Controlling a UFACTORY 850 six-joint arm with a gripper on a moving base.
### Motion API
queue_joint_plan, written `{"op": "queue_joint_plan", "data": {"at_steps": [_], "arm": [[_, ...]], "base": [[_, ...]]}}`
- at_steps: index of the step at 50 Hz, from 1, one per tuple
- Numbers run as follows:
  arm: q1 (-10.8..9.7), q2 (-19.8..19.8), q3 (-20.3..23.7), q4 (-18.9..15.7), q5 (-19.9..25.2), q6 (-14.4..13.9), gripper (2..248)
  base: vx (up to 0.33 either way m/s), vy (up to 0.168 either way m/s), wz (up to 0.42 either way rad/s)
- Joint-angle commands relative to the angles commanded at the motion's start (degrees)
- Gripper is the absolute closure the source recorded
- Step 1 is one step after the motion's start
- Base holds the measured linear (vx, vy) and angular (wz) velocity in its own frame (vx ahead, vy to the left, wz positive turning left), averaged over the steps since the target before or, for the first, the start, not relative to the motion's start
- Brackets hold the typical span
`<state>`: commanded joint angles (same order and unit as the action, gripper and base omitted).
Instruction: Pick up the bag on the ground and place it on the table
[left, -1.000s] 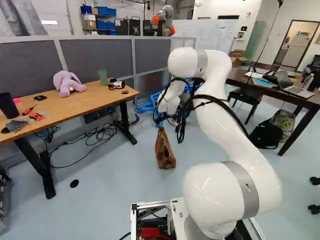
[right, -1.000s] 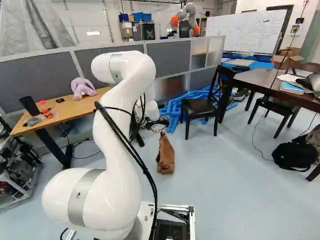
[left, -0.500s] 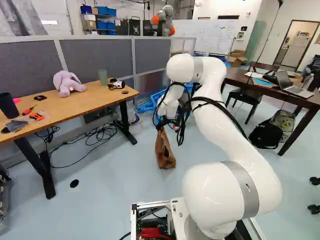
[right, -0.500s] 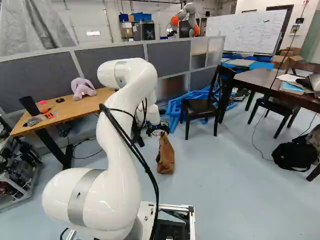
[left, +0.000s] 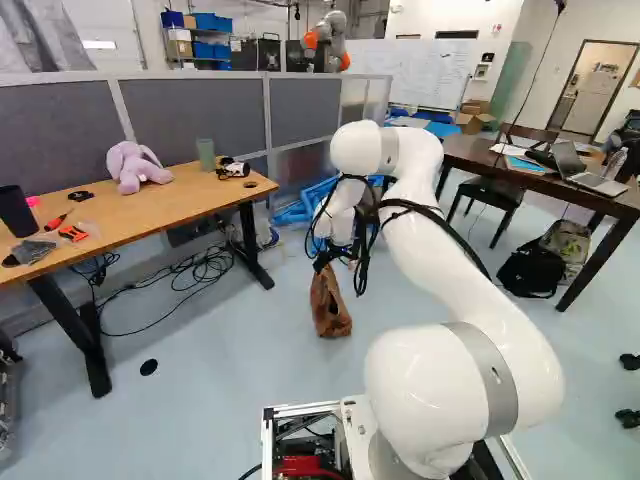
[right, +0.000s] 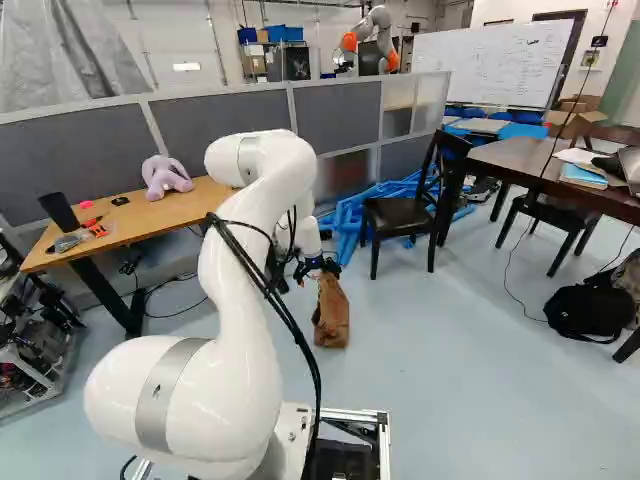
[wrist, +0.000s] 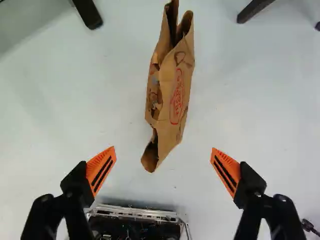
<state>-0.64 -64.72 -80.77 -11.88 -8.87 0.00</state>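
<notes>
Pale floor (wrist: 100, 90) with a brown paper bag (wrist: 175, 95) standing ahead of the gripper (wrist: 163, 148), whose fingers are spread wide and hold nothing. Approach seems well advanced; grasp, lift and placement on a table (left: 150, 212) remain to be done.

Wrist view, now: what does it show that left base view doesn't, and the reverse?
Wrist view only: the orange pads of the gripper, set wide apart, and the red print on the brown bag.
Left base view only: wooden table, purple plush toy, dark table, laptop.
Both: the bag, the gripper, the floor, part of the base's metal frame.
</notes>
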Motion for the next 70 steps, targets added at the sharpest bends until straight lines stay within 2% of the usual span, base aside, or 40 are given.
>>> {"op": "queue_joint_plan", "data": {"at_steps": [28,70], "arm": [[0.01,-5.98,-4.88,0.00,-7.41,0.00,3],[0.14,-18.36,-21.39,0.00,-7.82,0.00,3]], "base": [[0.000,0.000,0.000],[0.000,0.000,0.000]]}}
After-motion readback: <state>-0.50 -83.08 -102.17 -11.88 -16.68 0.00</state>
